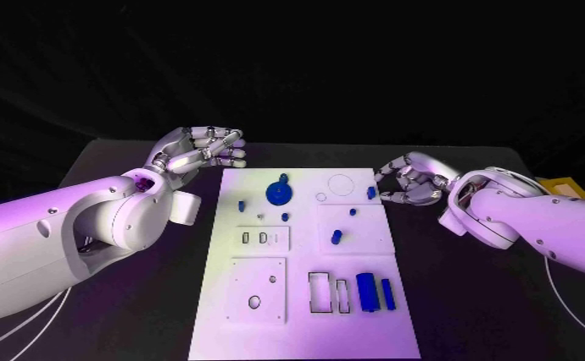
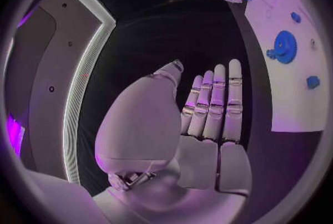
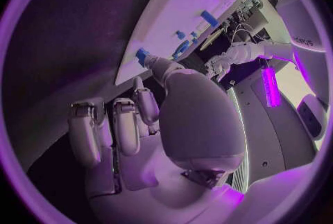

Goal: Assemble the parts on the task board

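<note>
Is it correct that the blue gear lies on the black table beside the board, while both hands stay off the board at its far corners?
Not quite. The blue gear lies on the white task board, not on the table, as the head view shows. The left hand and right hand are indeed near its far corners.

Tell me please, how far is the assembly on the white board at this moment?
Early, it seems. A blue gear already sits on the task board, and several small blue parts stand or lie there; two blue bars lie beside an empty slot. In hand: nothing; the right hand is near a small blue piece at the board's edge. The left hand holds nothing. The round hole remains empty.
</note>
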